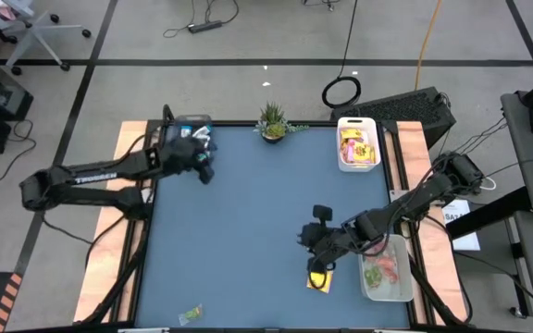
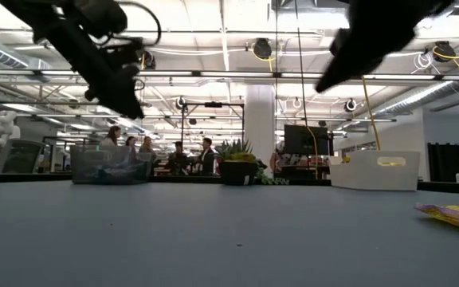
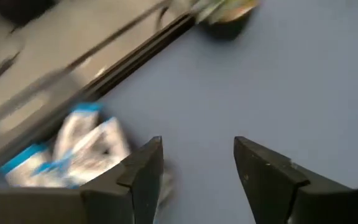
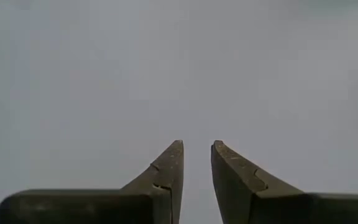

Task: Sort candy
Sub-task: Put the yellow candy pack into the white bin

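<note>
The left end effector [image 1: 204, 169] hangs with its jaws apart and empty beside a clear bin [image 1: 185, 129] of crinkly blue-and-white bars [image 3: 67, 152] at the matte blue worktop's [image 1: 248, 213] far left corner. The right end effector [image 1: 320, 264], its tapered fingers [image 4: 169, 165] narrowly parted and gripping nothing, hovers over a flat yellow square packet [image 1: 318, 279] near the front, beside a clear tray [image 1: 387, 270] of red and green pieces; more yellow packets fill a white rectangular bin [image 1: 358, 143] at the far right

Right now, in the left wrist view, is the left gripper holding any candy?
No. The left gripper is open with only bare blue table between its fingers; the blue-and-white bars lie beside it.
</note>
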Robot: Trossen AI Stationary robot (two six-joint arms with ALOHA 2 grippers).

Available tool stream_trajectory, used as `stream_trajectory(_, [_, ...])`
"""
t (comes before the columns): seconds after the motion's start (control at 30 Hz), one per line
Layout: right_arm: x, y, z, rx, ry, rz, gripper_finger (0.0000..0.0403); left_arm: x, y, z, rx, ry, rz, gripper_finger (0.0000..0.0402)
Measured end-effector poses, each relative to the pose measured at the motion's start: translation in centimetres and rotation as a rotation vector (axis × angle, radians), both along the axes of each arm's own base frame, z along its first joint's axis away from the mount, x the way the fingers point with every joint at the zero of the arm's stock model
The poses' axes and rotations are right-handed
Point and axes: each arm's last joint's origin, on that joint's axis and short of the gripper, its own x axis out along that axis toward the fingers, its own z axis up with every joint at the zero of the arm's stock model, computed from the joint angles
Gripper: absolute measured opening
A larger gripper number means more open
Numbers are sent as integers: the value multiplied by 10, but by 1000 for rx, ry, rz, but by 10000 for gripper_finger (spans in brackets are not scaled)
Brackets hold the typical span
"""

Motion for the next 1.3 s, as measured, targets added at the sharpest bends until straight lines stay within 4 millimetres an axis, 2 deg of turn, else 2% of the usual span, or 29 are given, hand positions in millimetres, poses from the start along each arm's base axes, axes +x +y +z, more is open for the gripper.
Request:
stream_trajectory(0.1, [-7, 10, -5, 111, 76, 42, 72, 7, -21, -1, 27, -124, -103, 202])
stream_trajectory(0.2, [-14, 24, -12, 193, 146, 60, 90, 14, -42, -5, 44, -213, -215, 202])
stream_trajectory(0.43, [-28, 54, -39, 301, 304, 35, 195, 24, -82, -8, 110, -426, -451, 202])
stream_trajectory(0.57, [-36, 71, -58, 286, 393, 94, 246, 23, -98, -8, 156, -511, -547, 202])
stream_trajectory(0.73, [-39, 79, -75, 248, 442, 108, 263, 21, -105, -12, 158, -530, -565, 203])
stream_trajectory(0.87, [-34, 78, -86, 204, 459, 114, 245, 20, -107, -13, 172, -525, -539, 203])
stream_trajectory(1.0, [-29, 74, -93, 178, 478, 126, 204, 20, -109, -12, 179, -532, -546, 203])
stream_trajectory(1.13, [-25, 70, -93, 155, 460, 140, 144, 22, -113, -16, 211, -538, -577, 203])
stream_trajectory(1.3, [-24, 58, -82, 74, 444, 189, 57, 23, -117, -37, 290, -575, -660, 203])
